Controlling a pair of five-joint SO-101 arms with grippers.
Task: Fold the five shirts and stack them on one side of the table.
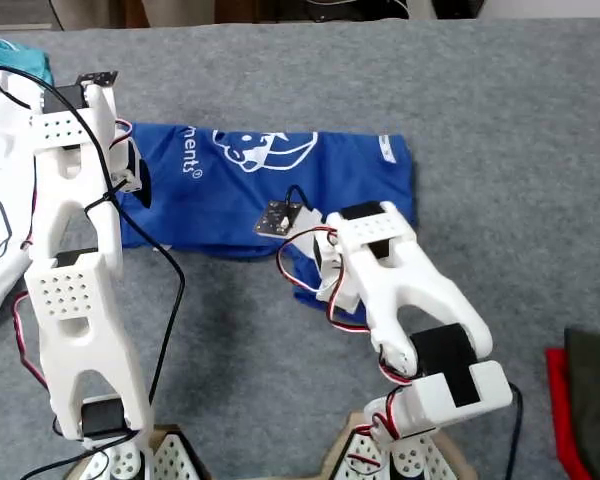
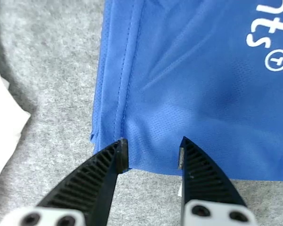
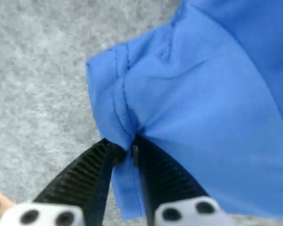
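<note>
One shirt in right pincer (left pincer astride).

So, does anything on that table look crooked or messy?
Yes: the blue shirt has its near edge bunched and puckered where the right gripper pinches it, pulling that hem out of line. The left gripper sits open over the shirt's other end.

Worktop covered edge to edge in a grey, felt-like covering of fine mottled texture, evenly lit, with only soft shadows falling on it. Beyond the worktop's far edge, the high view shows a narrow band of the room: a pale surface at one end, brown wooden furniture and a dark patch in the middle, and a light surface at the other end.
</note>
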